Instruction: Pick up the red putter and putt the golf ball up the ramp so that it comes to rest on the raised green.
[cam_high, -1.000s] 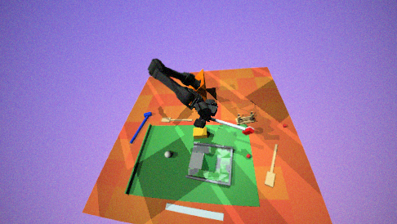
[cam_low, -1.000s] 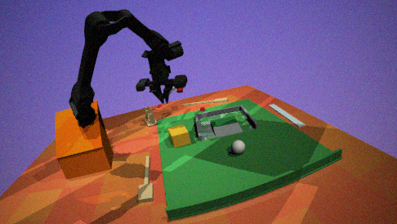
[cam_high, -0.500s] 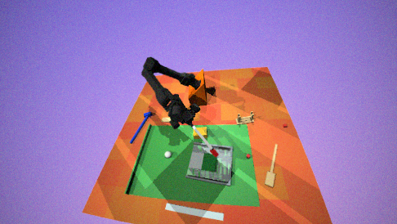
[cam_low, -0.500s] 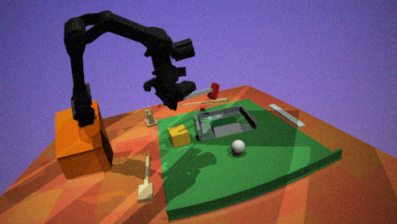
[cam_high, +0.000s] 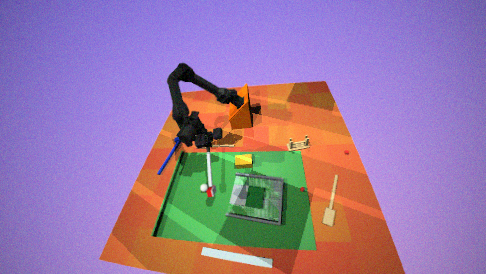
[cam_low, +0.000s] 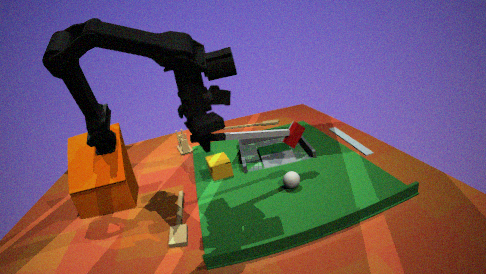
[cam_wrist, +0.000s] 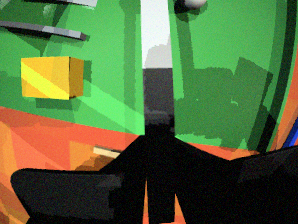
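The claw is gripping the red putter by the end of its pale shaft. The putter's red head is raised above the green mat. The white golf ball lies on the mat, outside the grey-walled frame.

In the top view, the worktop has a white strip along its lower edge, a tan mallet toward its right edge, and a blue stick by its left edge. The orange block under the arm stands near its upper edge. A yellow block sits on the mat, between the frame and that upper edge.
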